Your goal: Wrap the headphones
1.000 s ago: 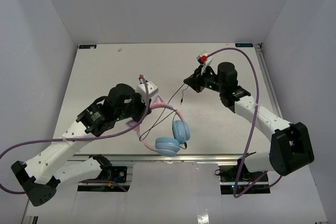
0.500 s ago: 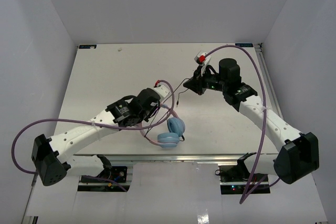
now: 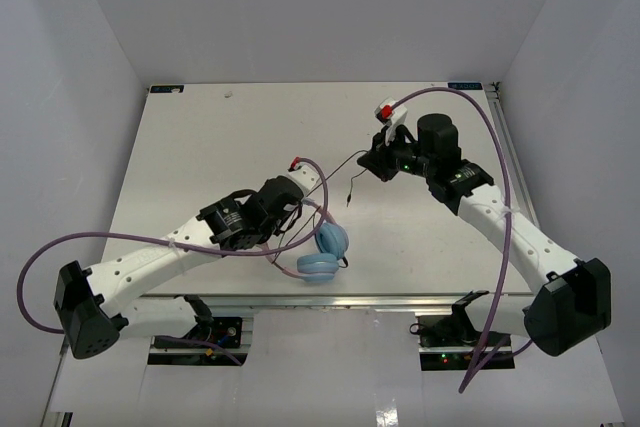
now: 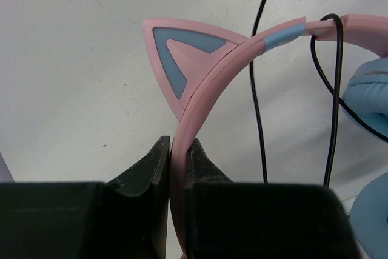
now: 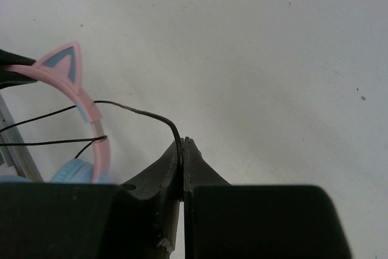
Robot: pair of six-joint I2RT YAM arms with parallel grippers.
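The headphones [image 3: 325,252] are near the front edge of the table [image 3: 200,137], about midway across and between the two arms. Their two blue cups [image 3: 333,240] lie side by side, one closer to the edge than the other. I cannot tell whether they rest on the table or hang just above it.

The pink headband [image 4: 233,62] runs from the cups back to the left gripper [image 4: 179,145]. Its jaws are closed to a narrow slit and pinch the band edge-on between them. Just past the fingertips a cat ear [image 4: 176,53] sticks out from the band, pink with a blue inset.

The thin black cord [image 4: 257,119] crosses the band close to the cups. One strand passes straight across it, and another loops over it near where the blue cup begins.

From there the cord stretches up and to the right to the right gripper [image 5: 183,144]. Its jaws are pressed together on the cord at their very tips. This gripper is farther back on the table and to the right, well apart from the headphones. In the top view a short loose end [image 3: 347,192] of the cord dangles below it.

A purple cable [image 3: 490,177] arcs along the right arm, and another trails along the left.
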